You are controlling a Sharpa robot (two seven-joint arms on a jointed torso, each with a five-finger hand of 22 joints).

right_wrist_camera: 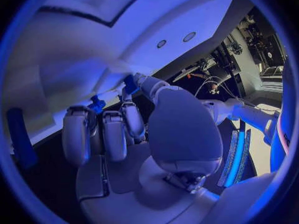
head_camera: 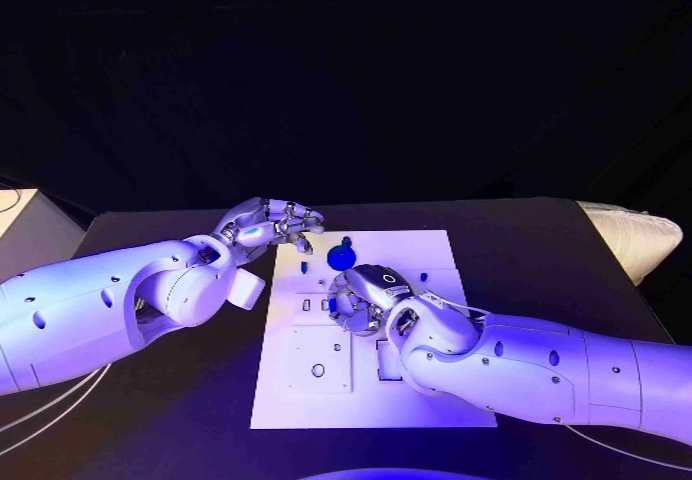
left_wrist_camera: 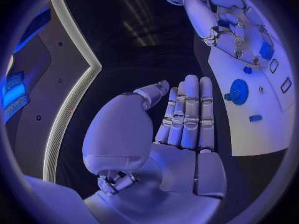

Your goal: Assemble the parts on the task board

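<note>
The white task board (head_camera: 433, 400) lies in the middle of the black table. A round blue part (head_camera: 342, 258) sits near its far edge, also seen in the left wrist view (left_wrist_camera: 238, 91) beside a small blue piece (left_wrist_camera: 255, 118). My right hand (head_camera: 369, 296) is low over the board's middle, fingers curled down. Its thumb and a finger pinch a small blue part (right_wrist_camera: 130, 84) above the board (right_wrist_camera: 74, 40); another small blue part (right_wrist_camera: 96, 104) stands by its fingers. My left hand (head_camera: 274, 225) hovers at the board's far left corner, fingers straight and together (left_wrist_camera: 187, 114), holding nothing.
The board has several recesses and a raised square plate (head_camera: 319, 362) at its near left. A small blue part (right_wrist_camera: 22, 139) lies on the board beside my right hand. A pale object (head_camera: 635, 240) sits at the table's right edge.
</note>
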